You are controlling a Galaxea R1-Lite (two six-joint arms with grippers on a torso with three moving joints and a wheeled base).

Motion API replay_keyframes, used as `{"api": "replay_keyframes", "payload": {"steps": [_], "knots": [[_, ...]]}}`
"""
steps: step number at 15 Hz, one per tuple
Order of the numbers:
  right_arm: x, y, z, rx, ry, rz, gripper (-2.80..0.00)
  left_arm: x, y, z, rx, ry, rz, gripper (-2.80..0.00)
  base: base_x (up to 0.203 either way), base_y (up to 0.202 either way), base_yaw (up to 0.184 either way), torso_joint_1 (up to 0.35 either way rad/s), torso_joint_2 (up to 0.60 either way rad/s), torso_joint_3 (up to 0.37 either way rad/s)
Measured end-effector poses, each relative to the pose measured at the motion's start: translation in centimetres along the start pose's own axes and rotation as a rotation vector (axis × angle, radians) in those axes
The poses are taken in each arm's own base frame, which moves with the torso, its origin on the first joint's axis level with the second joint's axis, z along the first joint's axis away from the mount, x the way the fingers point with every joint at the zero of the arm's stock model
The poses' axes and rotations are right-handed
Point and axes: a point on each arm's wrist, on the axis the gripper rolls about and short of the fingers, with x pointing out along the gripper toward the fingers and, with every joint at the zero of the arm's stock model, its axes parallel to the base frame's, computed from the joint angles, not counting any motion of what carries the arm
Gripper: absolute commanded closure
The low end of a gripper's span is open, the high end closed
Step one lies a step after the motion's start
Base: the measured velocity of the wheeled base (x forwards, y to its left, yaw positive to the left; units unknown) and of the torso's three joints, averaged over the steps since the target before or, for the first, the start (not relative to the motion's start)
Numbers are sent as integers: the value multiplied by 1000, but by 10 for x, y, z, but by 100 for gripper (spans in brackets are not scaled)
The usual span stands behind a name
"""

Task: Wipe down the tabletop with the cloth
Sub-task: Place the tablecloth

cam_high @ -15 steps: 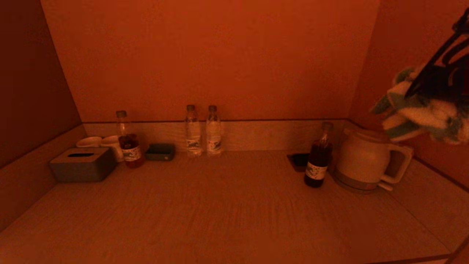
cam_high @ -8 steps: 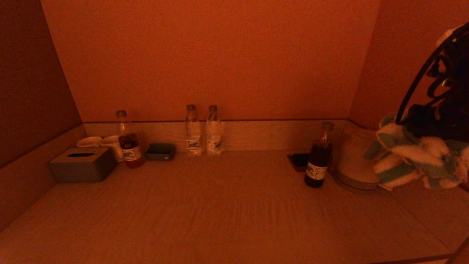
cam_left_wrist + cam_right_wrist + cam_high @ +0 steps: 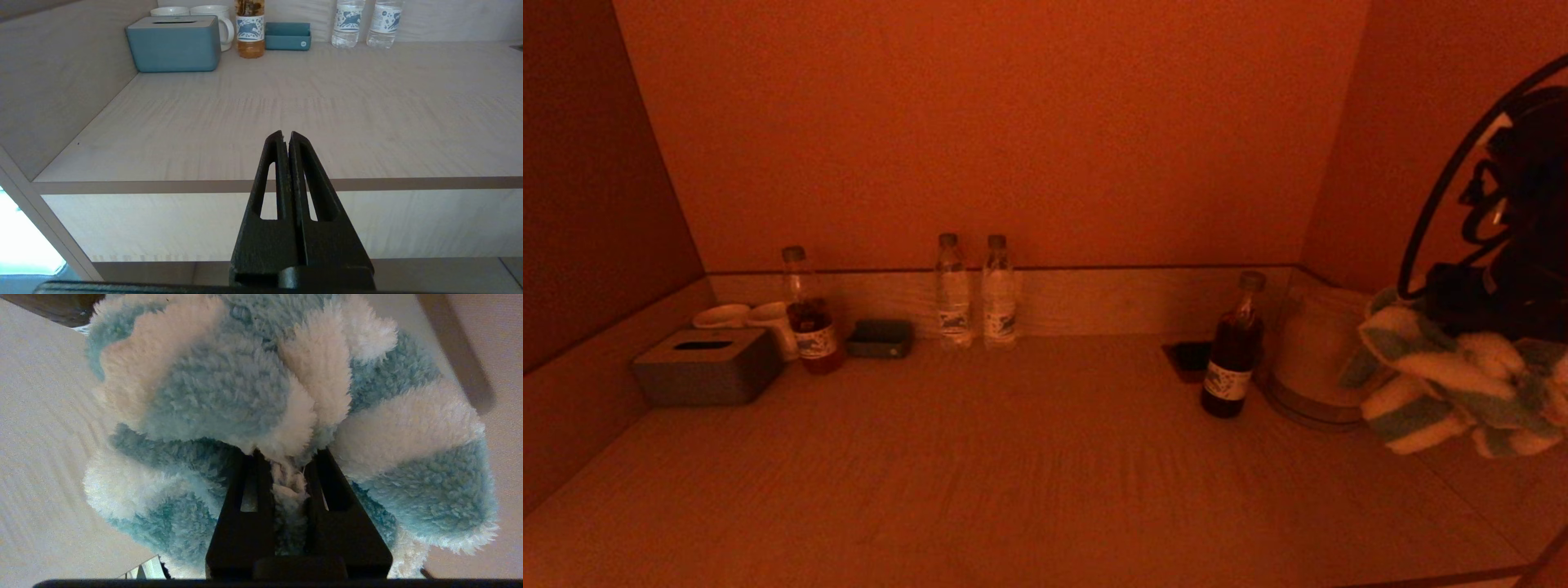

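Note:
My right gripper (image 3: 288, 455) is shut on a fluffy cloth with blue and white stripes (image 3: 253, 392). In the head view the cloth (image 3: 1445, 384) hangs bunched at the far right, above the tabletop (image 3: 1029, 474) and in front of the kettle. My right gripper (image 3: 1478, 306) sits just above the cloth there. My left gripper (image 3: 286, 136) is shut and empty. It is held in front of the tabletop's front edge (image 3: 163, 185), left of the middle, and is out of the head view.
A white kettle (image 3: 1315, 359) and a dark bottle (image 3: 1232, 351) stand at the right. Two water bottles (image 3: 974, 294) stand at the back wall. A tissue box (image 3: 707, 367), two mugs (image 3: 752, 318), a bottle (image 3: 809, 314) and a small tray (image 3: 880, 337) sit at the back left.
My right arm has come down with the cloth, from above the kettle to in front of it, closer to the tabletop.

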Motion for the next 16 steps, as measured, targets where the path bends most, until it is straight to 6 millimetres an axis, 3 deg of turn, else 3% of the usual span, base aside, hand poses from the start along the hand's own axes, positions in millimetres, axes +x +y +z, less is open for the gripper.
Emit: {"api": "replay_keyframes", "payload": {"steps": [16], "knots": [[61,15,5,13,152,-46,0,0,0,0,0,0,0,0,0,0,0,0,0,0]]}}
